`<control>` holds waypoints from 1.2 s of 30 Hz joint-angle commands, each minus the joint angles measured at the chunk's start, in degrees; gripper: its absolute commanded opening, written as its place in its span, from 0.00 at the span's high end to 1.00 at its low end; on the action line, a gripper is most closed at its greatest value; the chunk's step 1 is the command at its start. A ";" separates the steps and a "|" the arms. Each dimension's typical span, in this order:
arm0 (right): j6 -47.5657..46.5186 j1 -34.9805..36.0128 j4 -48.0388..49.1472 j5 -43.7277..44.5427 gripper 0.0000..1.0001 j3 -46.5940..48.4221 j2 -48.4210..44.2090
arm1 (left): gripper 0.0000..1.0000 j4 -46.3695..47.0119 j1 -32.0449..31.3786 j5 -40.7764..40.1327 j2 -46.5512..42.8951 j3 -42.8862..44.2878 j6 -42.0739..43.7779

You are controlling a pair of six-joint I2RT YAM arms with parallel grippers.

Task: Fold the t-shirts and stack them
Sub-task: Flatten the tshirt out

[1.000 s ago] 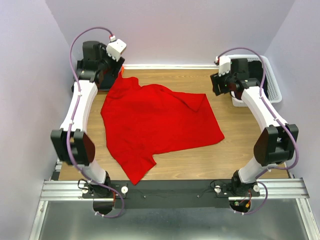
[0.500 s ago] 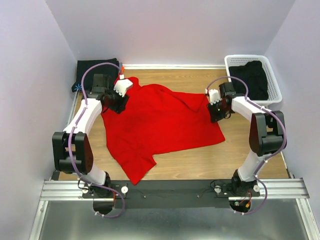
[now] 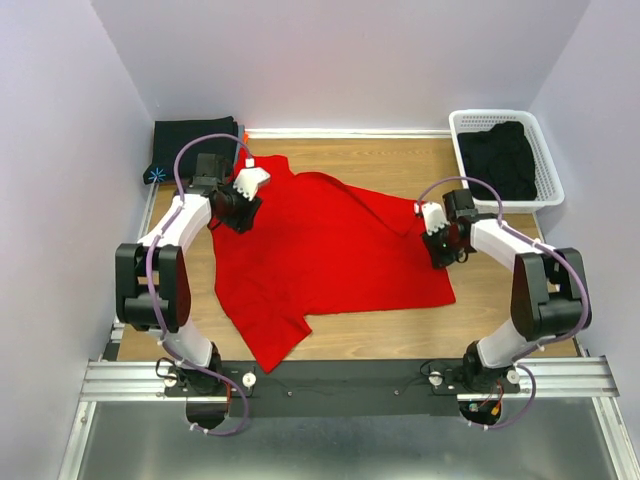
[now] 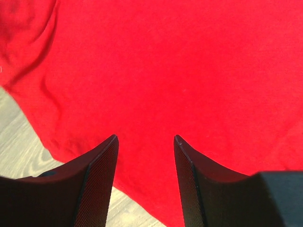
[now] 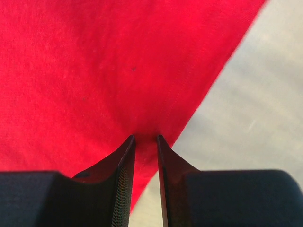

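Shift: right corner of red t-shirt [image 3: 330, 250] dragged nearer and further right than half a second ago, along with right gripper [image 3: 445, 255].
Cloth: spread flat over the middle of table [image 3: 400, 165], one sleeve pointing at the near edge.
Right claw: narrow, pinched on the shirt's right hem.
Left claw: left gripper [image 3: 242, 220] half wide, hovering over the far-left shoulder, clamping nothing.
Beyond: folded black t-shirt pile [image 3: 190, 140] at far-left corner; loose black t-shirts [image 3: 497, 160] inside basket [image 3: 550, 170], far right.
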 commanded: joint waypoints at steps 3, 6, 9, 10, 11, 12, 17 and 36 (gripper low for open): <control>0.14 0.20 -10.97 1.08 0.68 1.39 -6.55 | 0.43 1.10 -1.11 -2.16 3.03 -0.86 1.40; 2.42 0.29 -11.85 -2.86 0.66 7.98 -6.38 | 0.43 1.27 -1.37 -1.99 4.00 -1.12 0.87; 4.27 2.03 -12.29 -4.38 0.66 14.84 -2.87 | 0.43 1.71 -1.81 -1.81 4.53 -1.48 0.26; 4.45 2.74 -12.21 -4.29 0.66 16.07 -1.65 | 0.43 1.80 -1.81 -1.81 4.53 -1.65 0.17; 4.71 3.53 -12.12 -4.21 0.67 18.08 0.28 | 0.43 1.98 -1.90 -1.81 4.62 -1.65 -0.18; 4.80 4.24 -12.03 -4.29 0.67 19.06 1.61 | 0.43 2.06 -1.98 -1.90 4.70 -1.56 -0.44; 6.03 8.54 -10.45 -2.80 0.67 22.67 7.94 | 0.43 2.24 -1.98 -1.72 5.14 -1.12 -1.06; 5.59 12.07 -6.05 4.05 0.62 27.33 18.23 | 0.43 4.00 -1.90 -1.72 6.64 -3.67 -1.33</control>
